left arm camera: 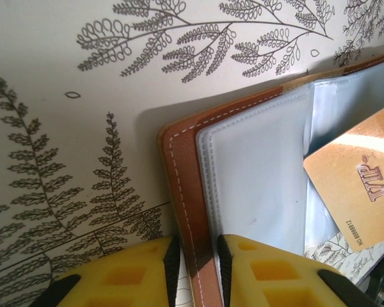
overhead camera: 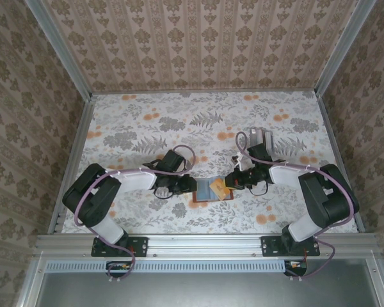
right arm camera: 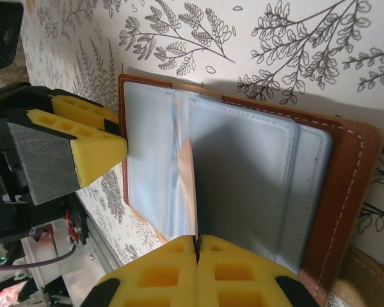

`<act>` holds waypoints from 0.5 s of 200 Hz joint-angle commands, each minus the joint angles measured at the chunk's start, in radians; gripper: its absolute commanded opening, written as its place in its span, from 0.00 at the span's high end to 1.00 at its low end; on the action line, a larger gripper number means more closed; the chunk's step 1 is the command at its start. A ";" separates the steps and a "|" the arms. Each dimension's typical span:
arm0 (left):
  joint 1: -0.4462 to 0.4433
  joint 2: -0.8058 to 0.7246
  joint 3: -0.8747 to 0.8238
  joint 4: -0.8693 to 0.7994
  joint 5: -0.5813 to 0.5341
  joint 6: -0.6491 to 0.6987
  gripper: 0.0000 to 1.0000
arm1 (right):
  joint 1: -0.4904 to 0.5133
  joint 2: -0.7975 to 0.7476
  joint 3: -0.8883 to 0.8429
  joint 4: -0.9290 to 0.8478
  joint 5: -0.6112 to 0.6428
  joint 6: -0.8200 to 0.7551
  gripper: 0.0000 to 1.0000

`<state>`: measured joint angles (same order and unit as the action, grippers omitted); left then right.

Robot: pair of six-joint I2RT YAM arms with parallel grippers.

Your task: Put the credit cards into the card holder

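Both arms fold inward and low, wrists facing each other; left pincer with jaws a narrow gap apart, right pincer with jaws pressed together

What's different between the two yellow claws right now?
The left gripper straddles the brown leather edge of the card holder; the right gripper is shut on a gold card. The left one sits at the holder's outer side; the right one holds its card over the clear pockets. Both have yellow fingers.

One card holder, one gold card, seemingly one tray.
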<state>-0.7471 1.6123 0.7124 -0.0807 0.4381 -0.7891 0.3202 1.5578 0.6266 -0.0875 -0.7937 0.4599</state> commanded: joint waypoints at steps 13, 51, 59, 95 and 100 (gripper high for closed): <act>-0.017 0.045 0.012 -0.010 -0.020 0.004 0.77 | -0.004 0.036 -0.013 0.105 -0.055 0.069 1.00; -0.017 0.039 0.006 -0.021 -0.045 -0.003 0.84 | 0.003 0.079 -0.016 0.170 -0.074 0.103 1.00; -0.017 0.036 0.005 -0.021 -0.049 0.002 0.86 | 0.004 0.087 -0.013 0.176 -0.075 0.101 1.00; -0.014 0.043 0.018 -0.065 -0.085 0.009 0.88 | 0.006 0.095 -0.005 0.176 -0.096 0.082 1.00; -0.013 0.043 0.022 -0.070 -0.088 0.014 0.88 | 0.006 0.094 -0.001 0.168 -0.095 0.071 1.00</act>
<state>-0.7475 1.6196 0.7185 -0.0933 0.4160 -0.7921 0.3122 1.6421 0.6254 0.0727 -0.8436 0.5503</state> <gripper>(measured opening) 0.123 0.067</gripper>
